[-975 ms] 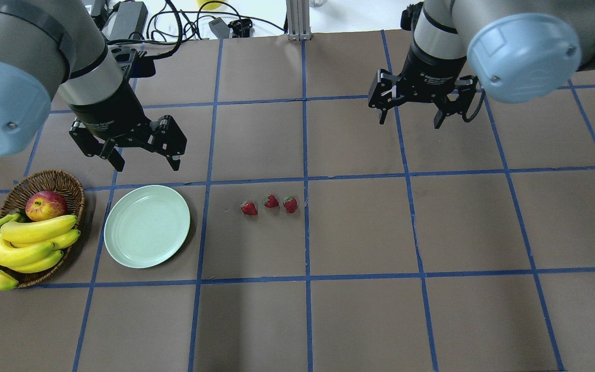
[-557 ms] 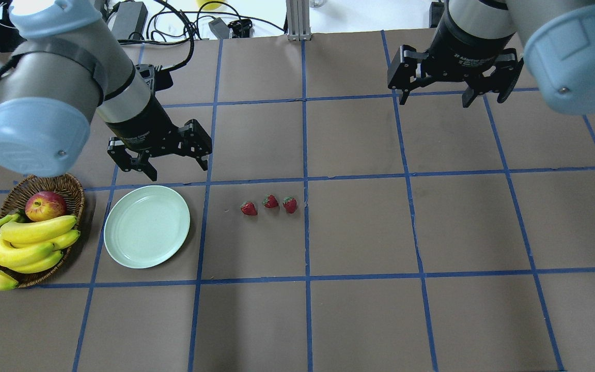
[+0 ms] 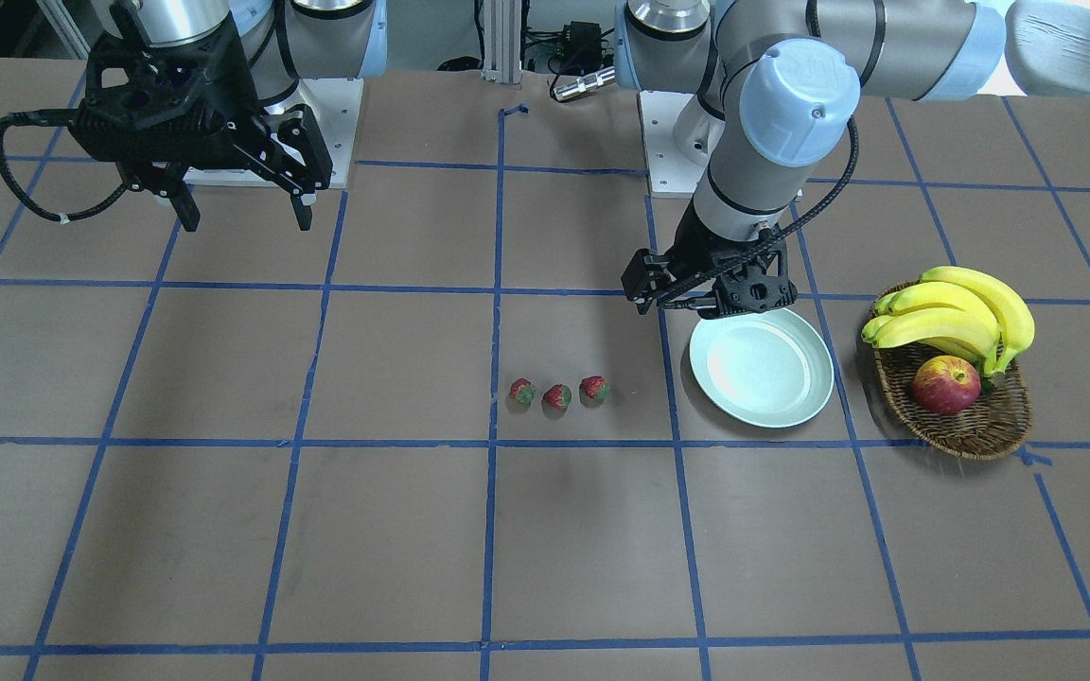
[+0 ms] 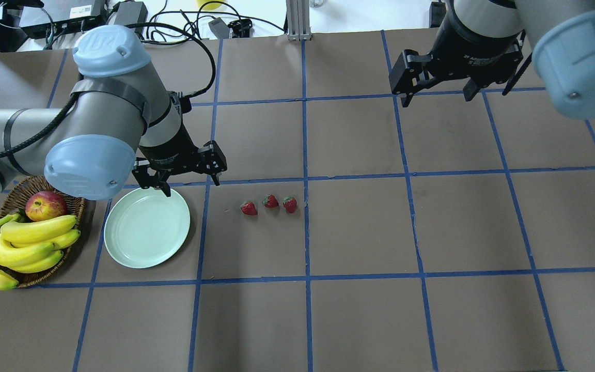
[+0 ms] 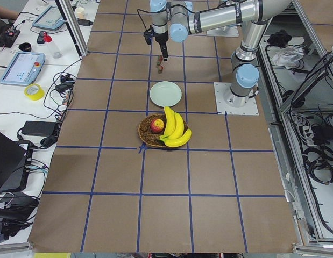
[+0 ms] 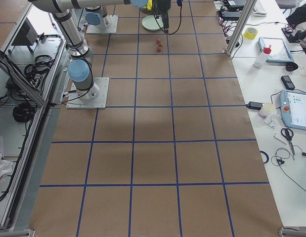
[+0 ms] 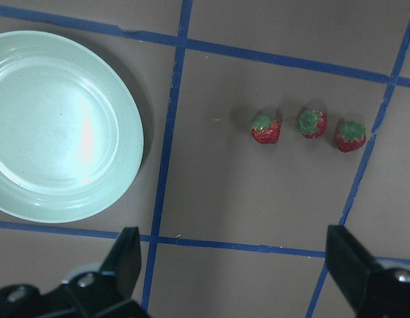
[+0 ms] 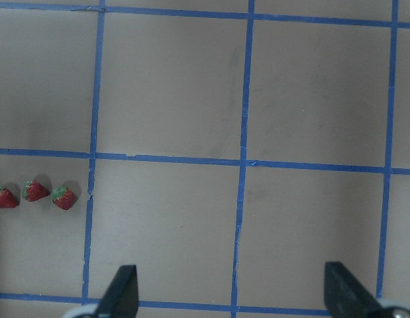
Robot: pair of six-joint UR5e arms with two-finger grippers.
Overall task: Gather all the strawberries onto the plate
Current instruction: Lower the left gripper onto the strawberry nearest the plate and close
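The pale green plate (image 4: pixel 146 227) is sitting empty toward the table's left end. My left gripper (image 4: pixel 191 187) is hovering wide open over its rim, and my right gripper (image 4: pixel 434 99) is gaping well away. Three strawberries (image 4: pixel 270 201) are lying near the table's middle, in a row along its length, nearer my left gripper. They are tiny, red and green-capped.

Basket (image 3: pixel 980 431) w/ 1 apple (image 3: pixel 946 385) + bananas (image 3: pixel 957 317).
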